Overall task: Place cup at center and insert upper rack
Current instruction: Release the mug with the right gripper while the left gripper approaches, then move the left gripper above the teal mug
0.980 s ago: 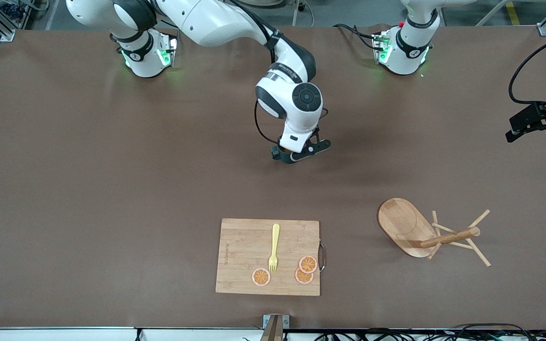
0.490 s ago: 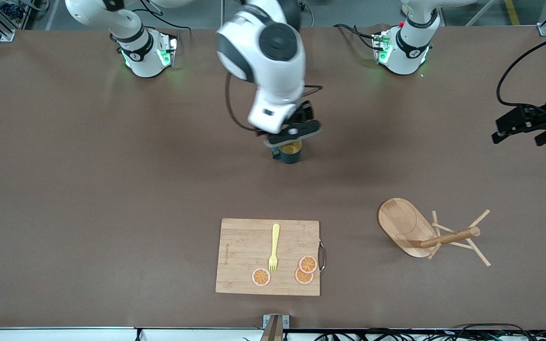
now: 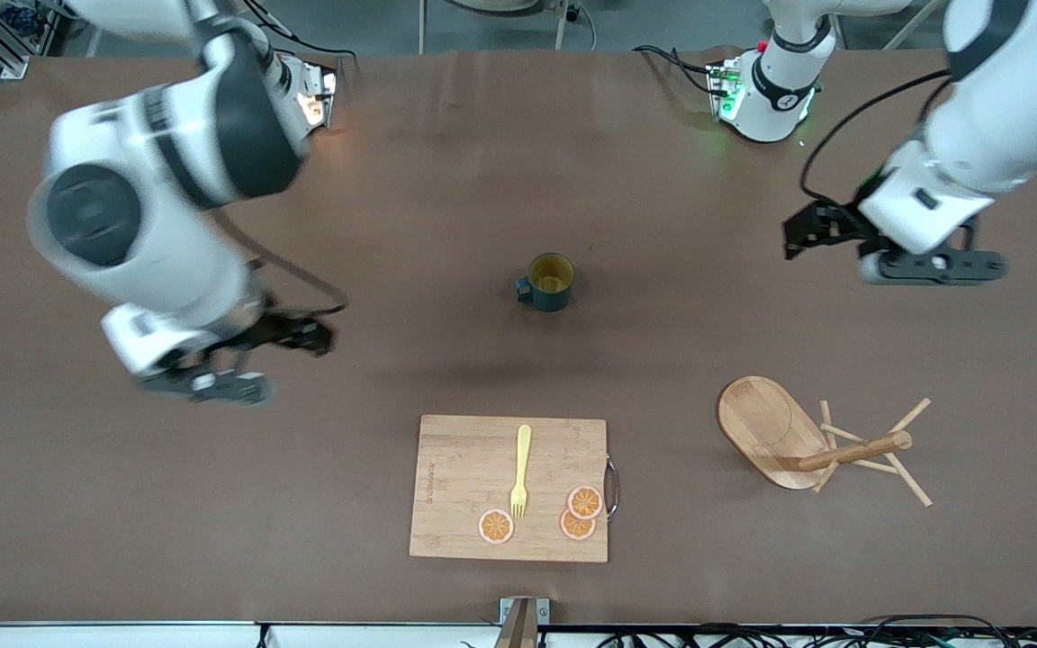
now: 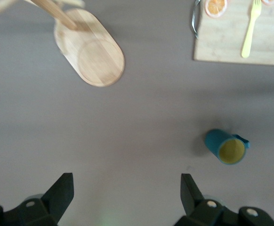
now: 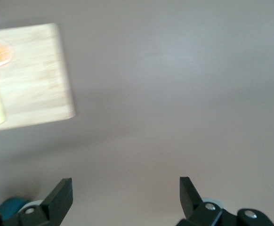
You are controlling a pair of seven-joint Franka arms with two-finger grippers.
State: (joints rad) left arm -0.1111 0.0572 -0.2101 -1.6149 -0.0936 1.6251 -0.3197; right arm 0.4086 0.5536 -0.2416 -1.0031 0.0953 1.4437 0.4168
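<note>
Front view: the cup is seen standing upright and alone at about the middle of the table, so the 1st part of the task is judged done. The upper rack, a wooden mug tree, stands upright toward the left arm's end of the table, nearer to the front camera than the cup and well apart from it, its oval base flat on the table and its pole and pegs rising above it; this 2nd part is judged not yet begun.

Nothing is seen inside the cup except its mustard-yellow lining. On the cutting board, nearer to the front camera than the cup, a yellow fork and 3 orange slices are carried.

The right end effector is held over bare table toward the right arm's end, its fingers spread and empty. The left end effector is held over bare table near the mug tree, its fingers likewise spread and gripping nothing.
</note>
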